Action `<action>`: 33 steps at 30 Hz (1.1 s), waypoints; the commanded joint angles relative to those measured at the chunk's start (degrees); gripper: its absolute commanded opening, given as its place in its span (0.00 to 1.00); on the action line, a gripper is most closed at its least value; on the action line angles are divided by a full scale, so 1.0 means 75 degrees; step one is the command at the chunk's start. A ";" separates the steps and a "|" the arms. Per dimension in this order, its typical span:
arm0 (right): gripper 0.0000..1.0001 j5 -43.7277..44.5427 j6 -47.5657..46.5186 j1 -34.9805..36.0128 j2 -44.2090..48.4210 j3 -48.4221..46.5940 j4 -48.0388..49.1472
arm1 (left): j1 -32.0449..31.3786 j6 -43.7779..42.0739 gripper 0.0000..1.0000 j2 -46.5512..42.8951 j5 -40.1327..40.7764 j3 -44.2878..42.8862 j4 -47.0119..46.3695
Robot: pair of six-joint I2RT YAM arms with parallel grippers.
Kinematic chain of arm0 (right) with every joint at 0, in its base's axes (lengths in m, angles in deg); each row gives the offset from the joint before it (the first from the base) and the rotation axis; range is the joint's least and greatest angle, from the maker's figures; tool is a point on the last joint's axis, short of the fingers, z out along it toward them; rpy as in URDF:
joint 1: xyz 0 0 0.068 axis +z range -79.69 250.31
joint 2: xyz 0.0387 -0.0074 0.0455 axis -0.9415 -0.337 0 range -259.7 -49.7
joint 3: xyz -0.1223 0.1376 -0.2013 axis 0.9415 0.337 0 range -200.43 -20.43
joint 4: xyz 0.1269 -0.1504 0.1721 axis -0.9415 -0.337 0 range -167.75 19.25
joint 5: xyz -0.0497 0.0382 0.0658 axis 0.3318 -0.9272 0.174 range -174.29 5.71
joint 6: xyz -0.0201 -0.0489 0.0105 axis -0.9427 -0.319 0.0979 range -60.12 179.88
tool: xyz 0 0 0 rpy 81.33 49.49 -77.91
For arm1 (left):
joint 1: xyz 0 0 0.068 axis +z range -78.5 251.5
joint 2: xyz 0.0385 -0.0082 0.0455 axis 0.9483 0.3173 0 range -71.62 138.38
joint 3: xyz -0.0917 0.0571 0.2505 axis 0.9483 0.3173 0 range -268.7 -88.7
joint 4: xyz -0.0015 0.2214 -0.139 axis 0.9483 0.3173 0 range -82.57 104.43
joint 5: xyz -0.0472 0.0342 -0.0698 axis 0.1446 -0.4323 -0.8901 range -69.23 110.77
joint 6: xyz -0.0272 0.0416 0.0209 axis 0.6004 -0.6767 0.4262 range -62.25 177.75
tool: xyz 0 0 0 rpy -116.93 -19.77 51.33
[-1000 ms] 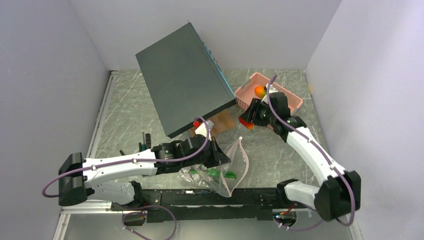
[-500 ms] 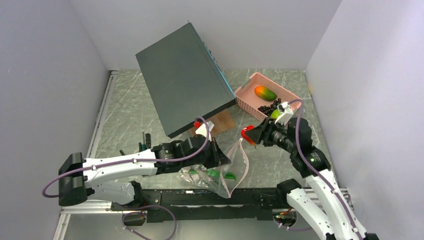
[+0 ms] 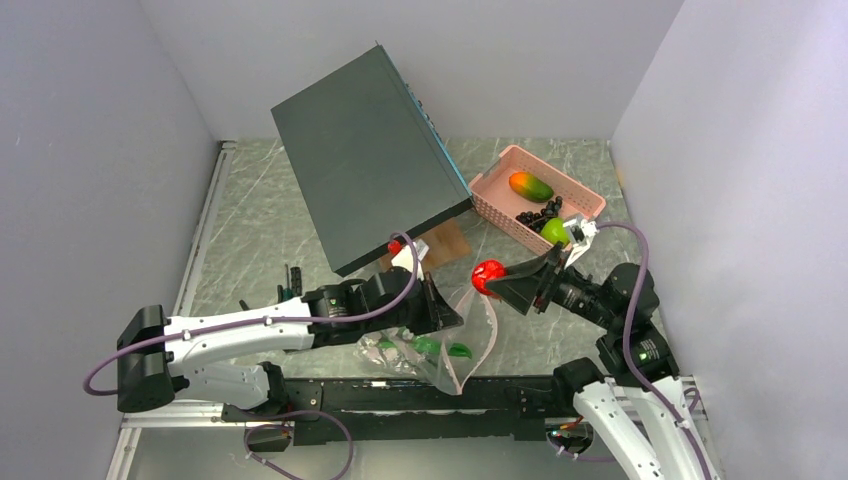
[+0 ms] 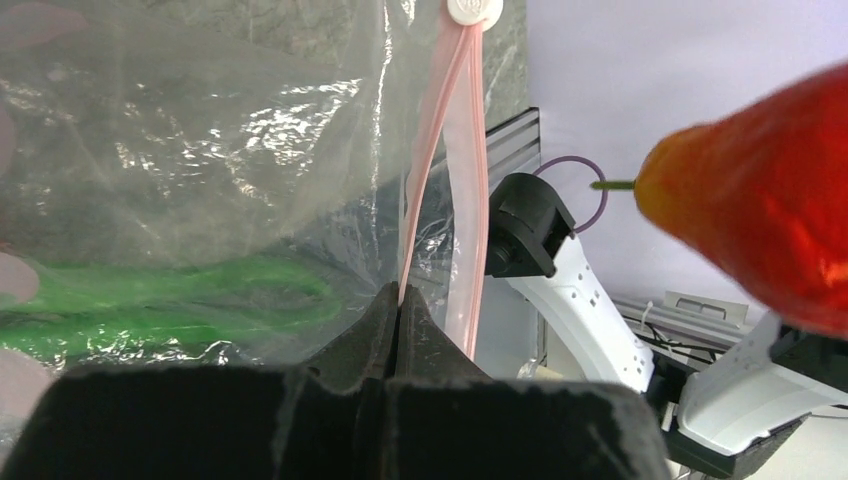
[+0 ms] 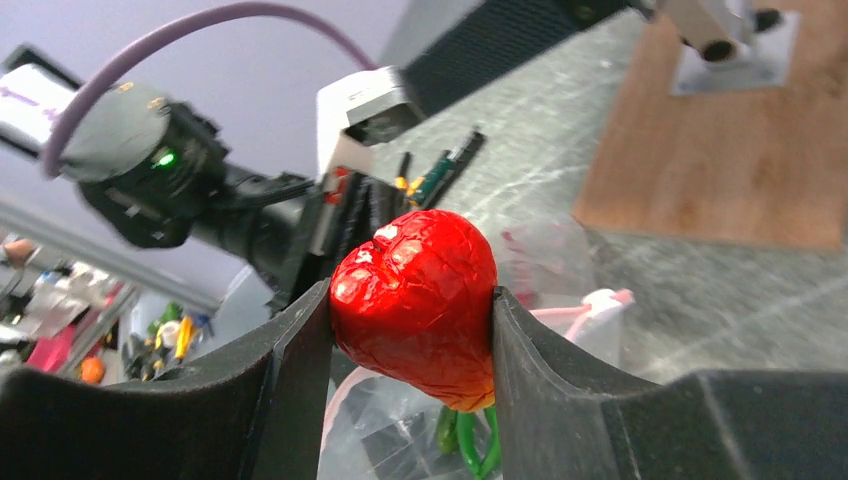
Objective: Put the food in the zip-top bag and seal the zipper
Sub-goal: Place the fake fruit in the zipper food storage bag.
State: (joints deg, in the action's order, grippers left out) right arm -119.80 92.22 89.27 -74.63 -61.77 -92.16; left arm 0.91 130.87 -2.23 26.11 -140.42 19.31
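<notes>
My left gripper [image 3: 440, 318] is shut on the pink zipper strip [image 4: 440, 180] of the clear zip-top bag [image 3: 455, 345] and holds its mouth up. Green pods [image 4: 170, 300] lie inside the bag. My right gripper [image 3: 505, 282] is shut on a red toy pepper [image 5: 418, 305], [image 3: 488, 273] and holds it in the air just above and right of the bag's mouth. The pepper also shows at the right of the left wrist view [image 4: 760, 230]. A mango [image 3: 530, 186], black grapes [image 3: 537, 215] and a lime-green fruit [image 3: 555, 231] lie in the pink basket [image 3: 490, 190].
A big dark slab [image 3: 370, 155] leans over the table's middle, with a brown board [image 3: 450, 243] under its front corner. Small hand tools [image 3: 290, 282] lie behind my left arm. The walls stand close on both sides.
My right arm has swung from the basket toward the bag, carrying the red pepper nearer. The left arm and the bag have stayed put.
</notes>
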 commanded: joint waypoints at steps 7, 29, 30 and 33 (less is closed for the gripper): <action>0.10 -0.1901 0.0323 0.0022 0.0156 0.0545 0.2203 | 0.0025 -0.0393 0.00 -0.0037 -0.0055 -0.1073 -0.0019; 0.80 -0.1382 0.0250 0.0023 0.0753 0.1325 0.2396 | 0.0037 -0.0404 0.00 -0.0468 0.0221 -0.0949 -0.0006; 0.85 -0.1358 0.0221 0.0026 0.0722 0.1283 0.2336 | 0.0037 -0.0393 0.00 -0.0488 0.0225 -0.0893 -0.0071; 0.90 -0.1263 0.0162 0.0026 0.0692 0.1191 0.2228 | 0.0037 -0.0438 0.00 -0.0489 0.0210 -0.0924 -0.0018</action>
State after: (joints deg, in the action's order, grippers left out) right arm -130.97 94.58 89.27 -69.51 -51.63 -75.96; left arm 0.98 128.30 -4.28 26.73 -147.00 20.62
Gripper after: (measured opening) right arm 0.884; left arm 0.012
